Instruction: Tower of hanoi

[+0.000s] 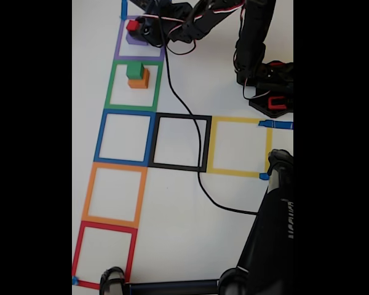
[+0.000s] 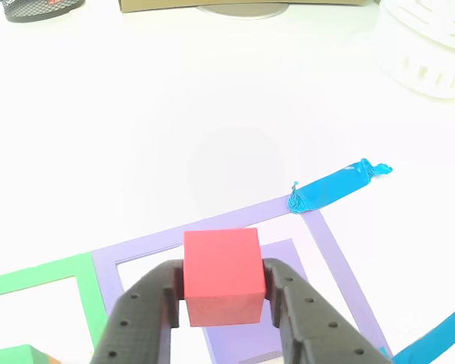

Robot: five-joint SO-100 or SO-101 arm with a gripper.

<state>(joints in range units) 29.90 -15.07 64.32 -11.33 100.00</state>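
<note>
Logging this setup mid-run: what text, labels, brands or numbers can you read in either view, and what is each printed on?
Pale lettering runs sideways along the black stand at the lower right of the fixed view; too blurred to read.
No text on the red cube, the tool, the green cube, the orange cube or the tape squares.

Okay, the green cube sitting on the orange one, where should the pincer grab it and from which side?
Grip the green cube by two opposite flat side faces, coming straight down from above. It sits on the orange cube, so its sides stand clear and nothing crowds it inside the green square. The pincer would first have to set down the red cube it is shut on.
</note>
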